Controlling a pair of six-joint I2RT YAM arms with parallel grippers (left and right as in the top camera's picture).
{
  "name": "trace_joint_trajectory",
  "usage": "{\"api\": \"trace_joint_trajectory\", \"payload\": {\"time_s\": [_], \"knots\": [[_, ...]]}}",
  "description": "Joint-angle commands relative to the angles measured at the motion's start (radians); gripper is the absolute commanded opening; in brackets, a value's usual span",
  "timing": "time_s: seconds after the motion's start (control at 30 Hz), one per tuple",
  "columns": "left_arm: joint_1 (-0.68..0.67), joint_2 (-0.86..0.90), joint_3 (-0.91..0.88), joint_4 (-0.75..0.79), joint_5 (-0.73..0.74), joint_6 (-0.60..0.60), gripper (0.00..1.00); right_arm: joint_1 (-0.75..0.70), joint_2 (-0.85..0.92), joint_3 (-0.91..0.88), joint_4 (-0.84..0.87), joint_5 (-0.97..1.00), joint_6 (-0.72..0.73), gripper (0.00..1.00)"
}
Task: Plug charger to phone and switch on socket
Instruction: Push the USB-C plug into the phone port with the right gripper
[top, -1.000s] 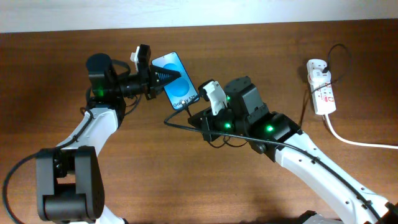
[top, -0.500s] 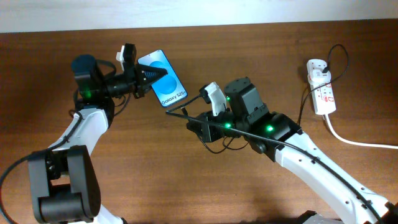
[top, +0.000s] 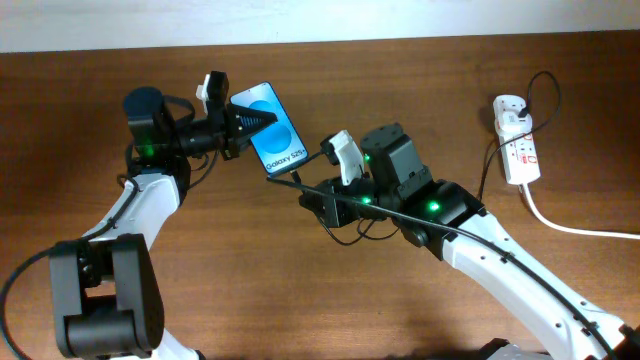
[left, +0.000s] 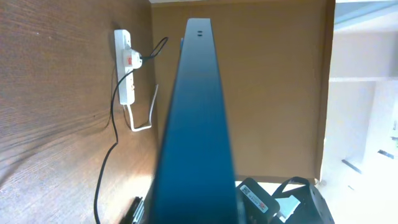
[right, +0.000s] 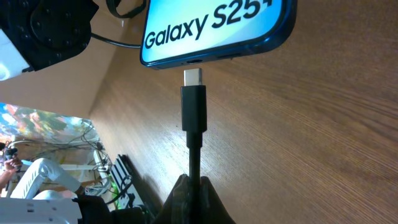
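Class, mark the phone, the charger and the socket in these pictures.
phone (right: 211, 25): right wrist view, on its white screen band.
charger (right: 193, 112): right wrist view, on the black plug body.
socket (top: 519, 148): overhead view, on the white strip's middle.

My left gripper (top: 245, 122) holds the phone (top: 272, 135) by its ten o'clock end. The charger (right: 193, 106), in my right gripper (right: 194, 190), sits just off the phone's five o'clock edge, not touching. The socket (top: 518, 140) lies on the table (top: 250, 290), well apart toward three o'clock.
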Motion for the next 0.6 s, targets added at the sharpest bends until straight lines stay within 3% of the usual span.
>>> {"api": "trace_joint_trajectory", "payload": {"time_s": [0.0,0.57], "knots": [[0.001,-0.006,0.013,0.006,0.019,-0.014,0.00,0.000,0.004,0.008,0.007,-0.012,0.005,0.04],[0.001,-0.006,0.013,0.006,0.011,0.069,0.00,0.002,0.006,0.007,-0.019,0.045,-0.180,0.04]]}}
